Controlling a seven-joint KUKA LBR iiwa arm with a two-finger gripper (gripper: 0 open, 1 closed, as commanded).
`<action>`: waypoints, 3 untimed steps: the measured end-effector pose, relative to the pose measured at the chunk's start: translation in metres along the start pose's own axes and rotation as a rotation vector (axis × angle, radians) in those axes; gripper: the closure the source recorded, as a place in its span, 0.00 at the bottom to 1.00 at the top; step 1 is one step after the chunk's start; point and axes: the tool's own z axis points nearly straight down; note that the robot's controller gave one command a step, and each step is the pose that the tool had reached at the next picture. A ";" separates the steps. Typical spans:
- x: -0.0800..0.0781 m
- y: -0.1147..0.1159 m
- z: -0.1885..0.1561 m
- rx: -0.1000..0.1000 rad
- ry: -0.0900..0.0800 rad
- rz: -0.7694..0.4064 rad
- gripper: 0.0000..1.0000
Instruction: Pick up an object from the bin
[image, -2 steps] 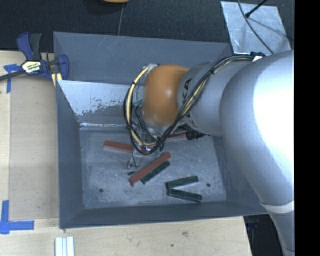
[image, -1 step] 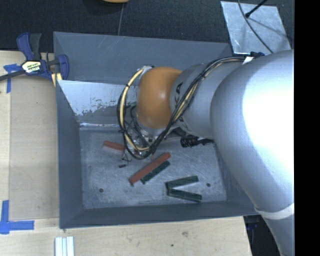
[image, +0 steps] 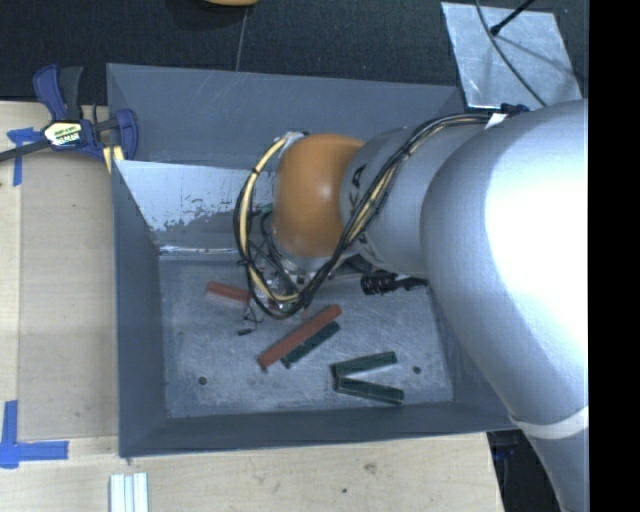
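Here, a short red-brown stick (image: 228, 292) lies left of centre on the floor of the bin (image: 140, 330), just beside the tool (image: 260, 303); cables (image: 241, 225) hide the tool, so I cannot tell how far open it is; a long stick (image: 300, 336) and green sticks (image: 365, 362) lie rightward.

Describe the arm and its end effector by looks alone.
The arm is thick, rounded, silver-grey. A glossy orange dome covers its wrist. Black and pale cables loop round the dome and run back along the arm. The end effector beneath is dark, largely hidden.
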 end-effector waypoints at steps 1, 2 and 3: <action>0.001 -0.001 -0.005 0.002 0.004 0.000 1.00; 0.002 -0.002 -0.023 0.004 0.007 0.000 1.00; 0.000 -0.001 -0.037 0.001 0.000 0.000 1.00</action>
